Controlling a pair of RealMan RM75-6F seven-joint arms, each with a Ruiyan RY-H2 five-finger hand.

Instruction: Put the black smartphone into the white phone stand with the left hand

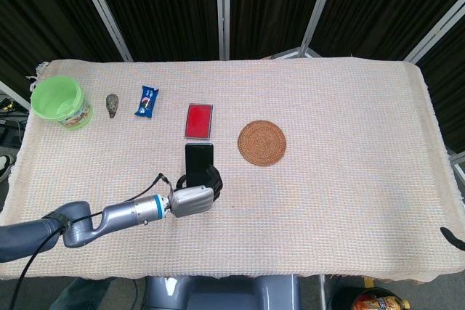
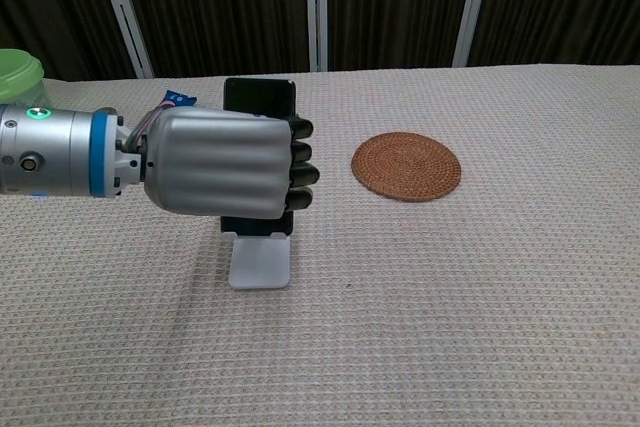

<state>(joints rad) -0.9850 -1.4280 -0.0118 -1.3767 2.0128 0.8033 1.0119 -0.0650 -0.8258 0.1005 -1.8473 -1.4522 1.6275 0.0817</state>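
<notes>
Beige woven cloth-covered table (image 1: 349, 179) carrying a round brown wicker coaster (image 1: 261, 142), a flat red rectangular case (image 1: 198, 120) and a green plastic cup (image 1: 61, 101) far left. Silver left hand (image 2: 222, 160) wrapped around the upright black smartphone (image 2: 259, 97), fingers (image 2: 300, 152) curled across its face. Phone's lower edge down at the white plastic phone stand (image 2: 260, 262), seating hidden by the hand; right hand just peeking in at the far right

Beige woven tablecloth (image 1: 349, 201) covers the table; black curtains (image 1: 167, 5) behind with slanted silver frame poles (image 1: 224, 9); even indoor light.
</notes>
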